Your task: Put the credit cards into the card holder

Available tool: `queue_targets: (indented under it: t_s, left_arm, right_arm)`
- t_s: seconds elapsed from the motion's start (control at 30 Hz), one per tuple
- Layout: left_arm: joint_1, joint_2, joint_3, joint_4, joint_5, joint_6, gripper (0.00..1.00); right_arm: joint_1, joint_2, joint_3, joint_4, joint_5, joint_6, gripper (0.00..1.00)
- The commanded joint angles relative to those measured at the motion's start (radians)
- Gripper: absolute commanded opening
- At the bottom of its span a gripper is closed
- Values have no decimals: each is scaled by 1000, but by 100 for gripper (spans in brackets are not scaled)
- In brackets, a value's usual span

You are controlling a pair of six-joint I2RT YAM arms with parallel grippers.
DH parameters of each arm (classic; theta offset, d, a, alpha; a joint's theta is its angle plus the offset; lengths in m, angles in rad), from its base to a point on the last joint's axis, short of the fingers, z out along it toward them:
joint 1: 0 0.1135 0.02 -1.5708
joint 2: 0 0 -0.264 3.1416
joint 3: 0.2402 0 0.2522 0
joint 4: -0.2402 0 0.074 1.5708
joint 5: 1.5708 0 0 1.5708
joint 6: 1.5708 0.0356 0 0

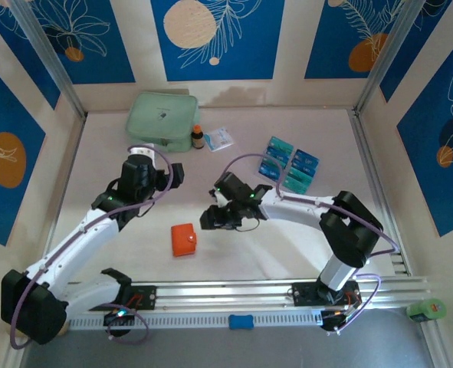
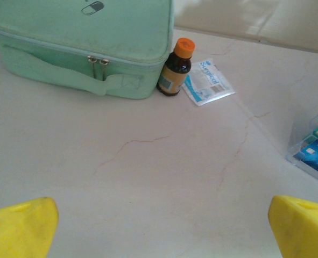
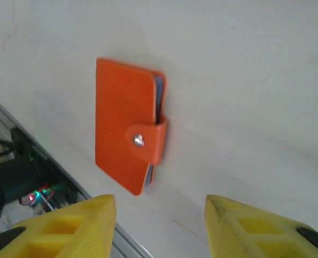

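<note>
Pale tabletop (image 1: 234, 257) open around snapped-shut card holder (image 3: 127, 126), right gripper (image 3: 160, 203) part open near it, left gripper (image 2: 161, 207) wide

in the left wrist view the green pouch (image 2: 78, 32) runs off the frame at 11 o'clock. the cards (image 2: 316, 153) are cut by the edge at 3 o'clock, so their count is unclear. the left gripper (image 2: 161, 228) has both yellow tips clipped at 7 and 5 o'clock. the wallet (image 3: 124, 118) is snapped shut with its pockets hidden. from above, the packet (image 1: 219, 139) carries print too small to read.
</note>
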Motion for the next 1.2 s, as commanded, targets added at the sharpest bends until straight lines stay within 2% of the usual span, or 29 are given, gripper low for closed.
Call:
queue_targets:
  t_s: [0.0, 0.03, 0.1, 0.43, 1.0, 1.07, 1.17]
  left_arm:
    - [-8, -27, -18, -30, -37, 0, 100]
    - [-8, -31, -21, -32, -40, 1, 100]
    - [-8, -36, -27, -34, -42, 3, 100]
    - [-8, -78, -51, -55, -41, 6, 100]
    - [-8, -118, -81, -58, -39, 20, 100]
    - [-8, -116, -84, -55, -37, 20, 100]
    - [-8, -111, -86, -53, -34, 18, 100]
  right_arm:
    - [42, 0, -38, 77, -31, 109, 36]
    - [55, 3, -51, 97, -33, 130, 32]
    - [75, 13, -74, 141, -40, 173, 31]
    - [148, 98, -77, 216, -25, 275, 34]
    - [156, 201, -51, 327, -62, 349, 33]
    - [152, 209, -48, 340, -69, 354, 30]
    - [142, 215, -51, 370, -80, 363, 19]
